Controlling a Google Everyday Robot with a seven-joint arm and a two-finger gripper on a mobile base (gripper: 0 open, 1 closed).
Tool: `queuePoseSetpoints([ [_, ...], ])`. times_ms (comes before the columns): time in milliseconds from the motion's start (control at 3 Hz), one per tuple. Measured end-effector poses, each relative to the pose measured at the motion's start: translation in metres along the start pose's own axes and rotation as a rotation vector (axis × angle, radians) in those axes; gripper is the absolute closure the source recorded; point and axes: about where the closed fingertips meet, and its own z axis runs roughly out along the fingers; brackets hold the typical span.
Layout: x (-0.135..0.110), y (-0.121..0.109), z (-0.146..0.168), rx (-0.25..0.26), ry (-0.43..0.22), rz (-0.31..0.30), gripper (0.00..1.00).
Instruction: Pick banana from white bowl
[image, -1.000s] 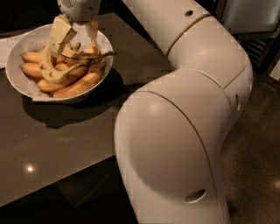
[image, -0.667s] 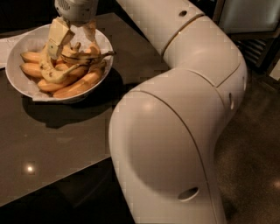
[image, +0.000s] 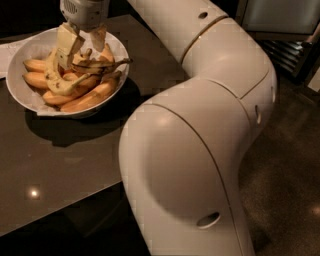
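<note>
Shifting a little to the left since the earlier frames, the robot's bulky white arm is filling most of the view, and its wrist is reaching down over the white bowl at the upper left. The gripper is hanging inside the bowl, just above the pile of fruit, with its two pale fingers standing apart and nothing clamped between them.

The banana, dull yellow with dark brown streaks, is lying across the top of the pile right under the fingertips, its long thin dark stem pointing toward the bowl's right rim. It is not being lifted; it is resting on the other fruit. A plumper orange-yellow banana is lying below it along the near side, and a curved pale yellow-green banana is sitting to its left.

The bowl is resting on the dark table, casting a shadow toward the viewer.
</note>
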Motion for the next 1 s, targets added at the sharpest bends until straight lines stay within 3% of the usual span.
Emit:
queuePoseSetpoints([
  [1000, -0.0022, 0.0055, 0.0118, -0.006, 0.032, -0.007, 0.36],
])
